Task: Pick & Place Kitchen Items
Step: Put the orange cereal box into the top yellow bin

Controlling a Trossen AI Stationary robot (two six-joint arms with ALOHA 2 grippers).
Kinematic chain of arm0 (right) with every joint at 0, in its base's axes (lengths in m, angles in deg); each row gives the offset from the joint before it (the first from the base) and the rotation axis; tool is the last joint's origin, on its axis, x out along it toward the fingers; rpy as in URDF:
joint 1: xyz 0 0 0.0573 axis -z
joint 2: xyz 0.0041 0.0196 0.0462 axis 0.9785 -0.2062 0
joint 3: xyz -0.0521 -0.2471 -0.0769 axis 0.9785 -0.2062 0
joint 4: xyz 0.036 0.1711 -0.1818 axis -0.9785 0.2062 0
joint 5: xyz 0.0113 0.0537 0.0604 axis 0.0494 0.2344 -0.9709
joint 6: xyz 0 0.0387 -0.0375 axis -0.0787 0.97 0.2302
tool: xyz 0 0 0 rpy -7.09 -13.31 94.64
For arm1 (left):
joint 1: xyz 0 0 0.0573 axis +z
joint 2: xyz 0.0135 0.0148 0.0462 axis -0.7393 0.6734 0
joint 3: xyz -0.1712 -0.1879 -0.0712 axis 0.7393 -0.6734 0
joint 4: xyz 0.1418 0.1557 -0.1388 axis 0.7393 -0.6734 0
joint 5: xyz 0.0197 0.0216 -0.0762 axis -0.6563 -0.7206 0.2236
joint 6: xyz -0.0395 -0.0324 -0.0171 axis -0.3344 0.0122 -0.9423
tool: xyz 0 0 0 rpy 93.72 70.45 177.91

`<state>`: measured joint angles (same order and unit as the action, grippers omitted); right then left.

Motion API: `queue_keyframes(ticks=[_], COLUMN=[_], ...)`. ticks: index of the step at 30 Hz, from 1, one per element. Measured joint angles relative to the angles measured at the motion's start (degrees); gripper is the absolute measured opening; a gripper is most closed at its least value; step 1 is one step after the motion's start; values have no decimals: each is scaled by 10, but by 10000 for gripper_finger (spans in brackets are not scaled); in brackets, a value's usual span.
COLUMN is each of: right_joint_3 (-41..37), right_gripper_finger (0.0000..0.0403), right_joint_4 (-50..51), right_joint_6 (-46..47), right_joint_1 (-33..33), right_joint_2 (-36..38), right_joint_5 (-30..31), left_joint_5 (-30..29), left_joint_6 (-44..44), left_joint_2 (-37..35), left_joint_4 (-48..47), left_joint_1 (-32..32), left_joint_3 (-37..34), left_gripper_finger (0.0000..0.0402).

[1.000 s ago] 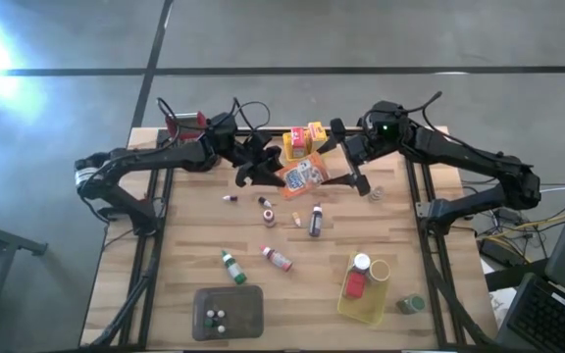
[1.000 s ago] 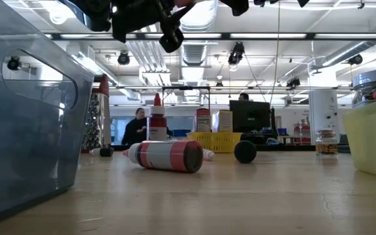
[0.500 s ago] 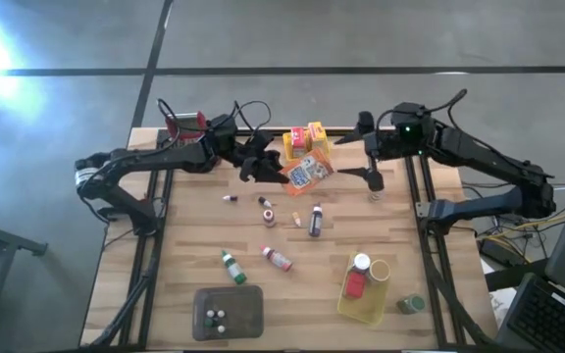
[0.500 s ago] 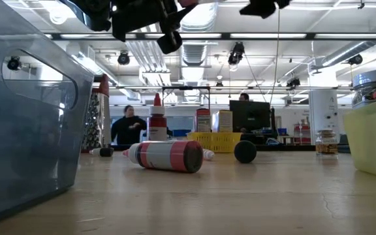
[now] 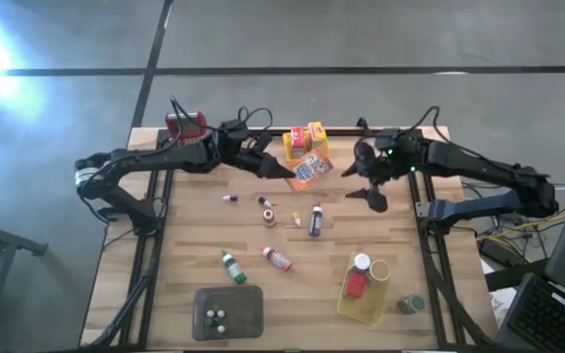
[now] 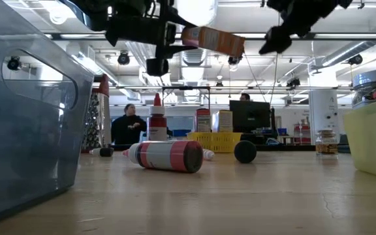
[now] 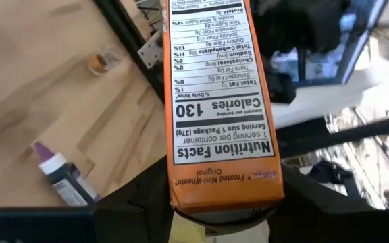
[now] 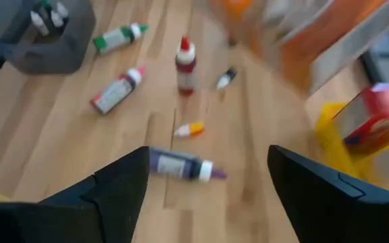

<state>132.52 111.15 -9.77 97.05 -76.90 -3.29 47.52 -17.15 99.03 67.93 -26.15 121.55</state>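
Note:
My left gripper (image 7: 223,214) is shut on an orange cereal box (image 7: 215,101), which hangs above the table's far middle (image 5: 309,169). My right gripper (image 8: 208,196) stands open and holds nothing. It is to the right of the box (image 5: 371,191) and apart from it. Small bottles lie on their sides on the wood below: a purple-capped one (image 8: 179,165), a tiny orange-tipped one (image 8: 190,129), a red-banded one (image 6: 165,155) and a green one (image 5: 231,266). My left gripper pinches the box's near end (image 7: 181,192) between its two fingers, one on each broad face. The fingers come about level from the table's left and lie along the box. The box is lifted clear and sticks out toward the right arm, its free end (image 6: 237,46) a little lower.
A yellow basket (image 5: 302,140) with small boxes stands at the far edge, and a red-handled grater (image 5: 186,125) lies at the far left. A grey tray (image 5: 228,311) with tiny bottles sits at the near edge. Near right are a yellow basket (image 5: 363,289) and a jar (image 5: 410,304).
My right gripper has drawn away from the box toward the table's right edge and has sunk. My left gripper has rolled and tipped down with the box, which has turned about its length and come lower, still clear of the table.

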Motion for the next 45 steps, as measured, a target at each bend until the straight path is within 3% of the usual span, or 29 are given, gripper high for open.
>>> queue_keyframes(ticks=[8, 11, 14, 20, 28, 37, 45], right_joint_3=[-75, -85, -89, -89, -86, -54, 30], right_gripper_finger=[268, 261, 256, 256, 272, 289, 312], right_joint_4=[-102, -153, -190, -255, -293, -354, -296], right_joint_6=[33, 25, -14, -107, -148, -140, -98], right_joint_1=[-69, -104, -145, -242, -316, -317, -304], right_joint_2=[0, 0, 0, -4, -36, -109, -148], right_joint_5=[2, 32, 120, 355, 560, 619, 620], left_joint_5=[-29, -31, -39, -43, -54, -63, -63], left_joint_6=[-84, -136, -190, -289, -552, -592, -601], left_joint_2=[0, 0, 3, 18, 22, 21, 21], left_joint_4=[0, -1, -2, -2, 39, 43, 43], left_joint_1=[6, 6, 5, 4, 4, 4, 4], left_joint_3=[0, 0, 0, 0, 0, 0, 0], left_gripper_finger=[192, 193, 193, 193, 193, 193, 193])
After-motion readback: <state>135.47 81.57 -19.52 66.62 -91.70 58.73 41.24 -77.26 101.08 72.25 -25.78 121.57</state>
